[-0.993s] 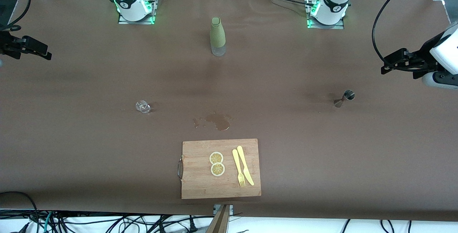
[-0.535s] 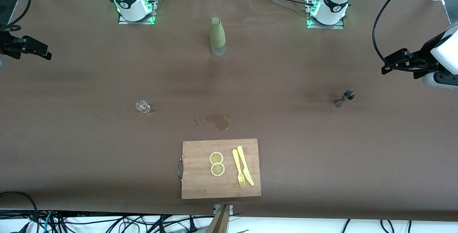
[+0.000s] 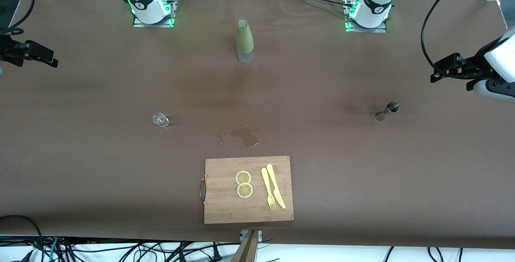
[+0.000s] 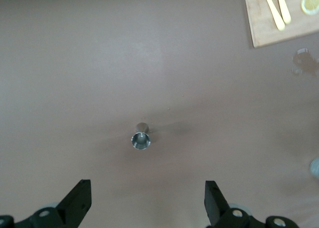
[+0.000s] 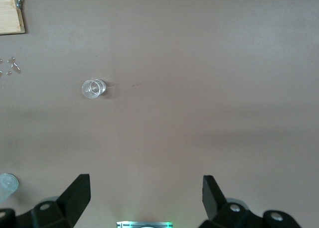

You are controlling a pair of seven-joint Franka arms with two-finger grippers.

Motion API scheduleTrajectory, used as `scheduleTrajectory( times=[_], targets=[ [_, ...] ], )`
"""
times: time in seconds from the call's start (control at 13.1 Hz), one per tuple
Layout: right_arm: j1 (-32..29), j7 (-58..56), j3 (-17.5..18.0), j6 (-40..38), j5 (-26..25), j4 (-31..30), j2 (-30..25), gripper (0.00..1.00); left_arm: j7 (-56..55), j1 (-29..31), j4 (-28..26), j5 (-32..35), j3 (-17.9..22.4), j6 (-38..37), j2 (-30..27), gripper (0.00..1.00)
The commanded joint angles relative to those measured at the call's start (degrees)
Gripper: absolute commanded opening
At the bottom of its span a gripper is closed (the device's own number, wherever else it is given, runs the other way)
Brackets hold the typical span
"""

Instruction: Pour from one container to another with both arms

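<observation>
My left tool (image 3: pixel 436 71), jaws spread and empty, has drifted slightly toward 1 o'clock above the jigger (image 3: pixel 387 110). My right tool (image 3: pixel 52 58) waits open at the bench edge, well apart from the glass (image 3: pixel 161 120). Nothing grasped yet; pouring hasn't begun.

Lighting even and diffuse, moderately bright, from overhead. The brown matte table cover (image 3: pixel 120 165) shows faint darker bands and soft shadows, no hard edges. The small steel double-ended measuring cup (image 3: pixel 386 110) casts a blurred shadow toward the right arm's end. The wet spill patch (image 3: pixel 243 136) glints slightly. Wrist views softer, mildly hazy; front view sharp.
</observation>
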Motion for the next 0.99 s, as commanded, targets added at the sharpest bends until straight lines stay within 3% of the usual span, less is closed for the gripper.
scheduleTrajectory(
  times=[0.0, 0.38, 0.69, 0.92],
  targets=[
    [-0.3, 0.3, 0.0, -0.9, 0.9, 0.9, 0.1, 1.00, 13.2, 0.0, 1.1, 0.8, 3.2, -0.8, 1.1, 1.00],
    [-0.3, 0.3, 0.0, -0.9, 0.9, 0.9, 0.1, 1.00, 28.5, 0.9, 0.6, -5.9, 8.2, -1.3, 1.2, 1.00],
    [0.2, 0.1, 0.2, -0.9, 0.8, 0.9, 0.1, 1.00, 52.7, 0.9, -2.1, -20.6, 18.2, -4.6, 4.9, 1.00],
    [0.3, -0.4, 0.5, -3.2, 0.9, 0.7, 2.1, 1.00, 67.2, 1.0, -4.8, -27.7, 22.2, -5.8, 6.9, 1.00]
  ],
)
